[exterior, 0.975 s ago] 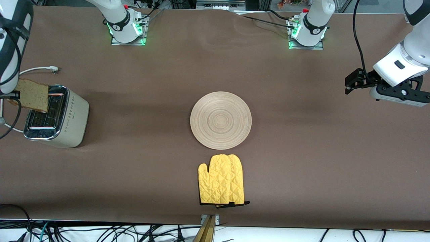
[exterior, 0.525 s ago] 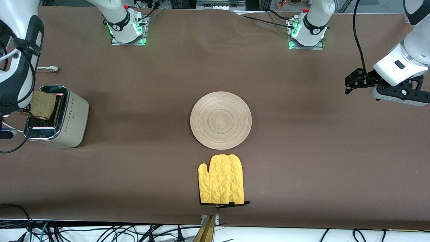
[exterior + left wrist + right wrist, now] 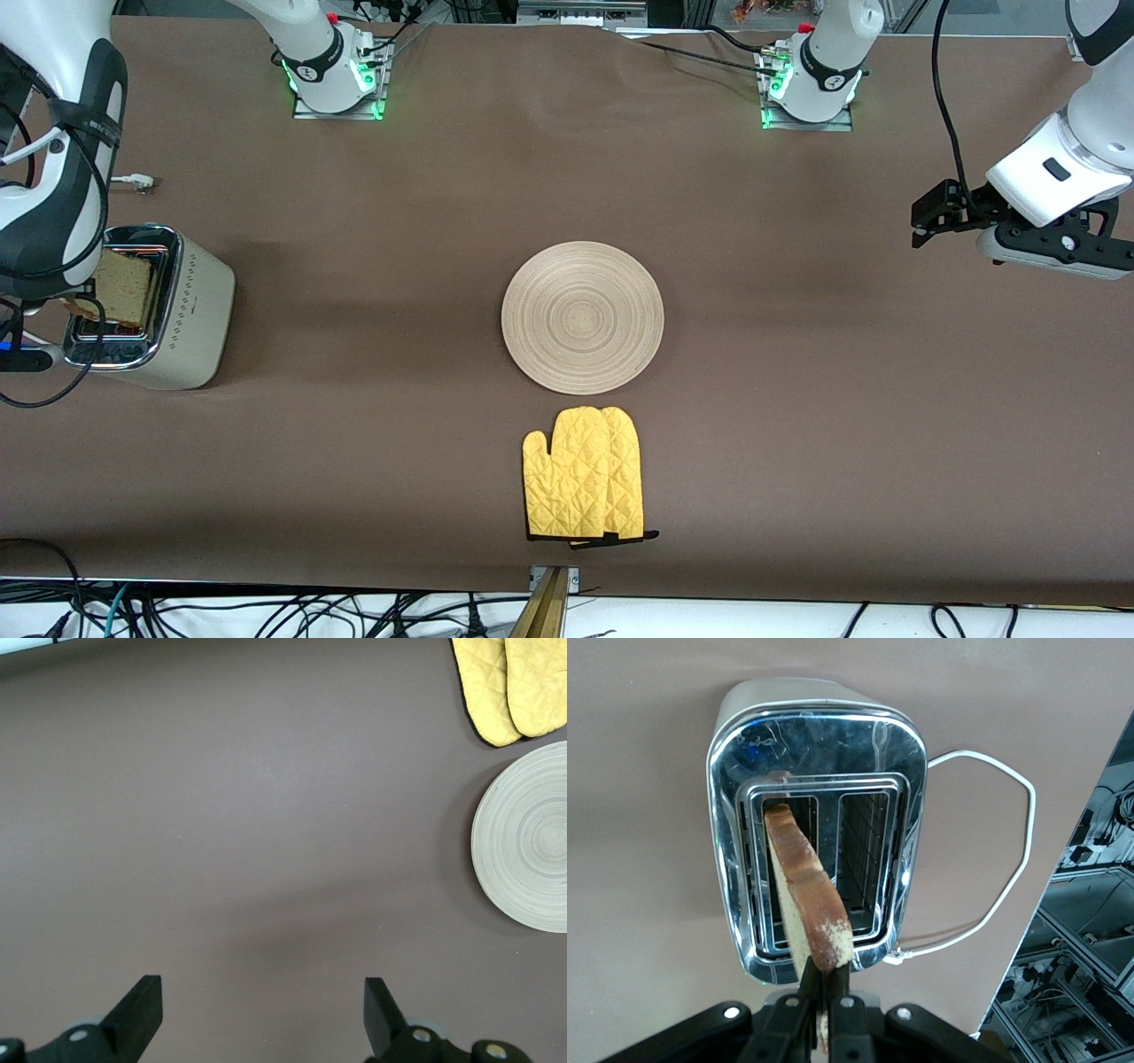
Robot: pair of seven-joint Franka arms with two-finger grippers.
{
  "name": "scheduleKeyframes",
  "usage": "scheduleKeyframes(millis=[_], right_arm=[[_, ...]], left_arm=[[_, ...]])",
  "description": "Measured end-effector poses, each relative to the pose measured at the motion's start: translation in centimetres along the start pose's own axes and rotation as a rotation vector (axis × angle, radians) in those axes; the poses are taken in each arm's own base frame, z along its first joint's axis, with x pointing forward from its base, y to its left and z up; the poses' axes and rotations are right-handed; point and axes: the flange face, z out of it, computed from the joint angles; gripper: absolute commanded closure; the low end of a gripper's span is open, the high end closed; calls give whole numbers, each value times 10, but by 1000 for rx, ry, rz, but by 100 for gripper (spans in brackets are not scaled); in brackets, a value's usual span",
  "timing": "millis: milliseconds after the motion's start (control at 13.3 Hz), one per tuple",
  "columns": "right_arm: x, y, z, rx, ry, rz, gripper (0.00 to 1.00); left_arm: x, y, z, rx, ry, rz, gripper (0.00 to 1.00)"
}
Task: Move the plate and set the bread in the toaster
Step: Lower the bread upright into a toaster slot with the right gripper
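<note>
Brown cloth covered the worktop point(image 3: 797, 425) from end to end. At its middle lay the plate point(image 3: 582, 317), flat and bare, and just nearer the front camera than the plate lay a yellow oven mitt point(image 3: 585, 474), close to it but not touching.

At the right arm's end stood the toaster point(image 3: 164, 315), its chrome top up and its white cord point(image 3: 983, 859) looping out onto the cloth. The right claw point(image 3: 819, 1014) hung over the toaster, pinched tight on one edge of the bread point(image 3: 806, 899). The slice stood on edge with its lower part down in one of the two slots, the slot nearer the plate; the second slot gaped beside it.

Well apart from all this, the left claw point(image 3: 926, 217) waited in the air over bare cloth at the left arm's end, its fingers point(image 3: 142, 1010) spread wide and gripping nothing.
</note>
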Motion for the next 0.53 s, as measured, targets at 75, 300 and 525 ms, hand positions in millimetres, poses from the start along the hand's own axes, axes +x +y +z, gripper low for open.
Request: scheduleKeyframes(millis=[75, 300, 525], right_arm=[[2, 2, 2, -2, 9, 3, 100], [14, -1, 16, 14, 18, 2, 100], [29, -9, 37, 45, 5, 1, 17]], left_arm=[[0, 0, 0, 0, -3, 0, 0], [-1, 0, -1, 0, -4, 0, 0], [-1, 0, -2, 0, -2, 0, 0]])
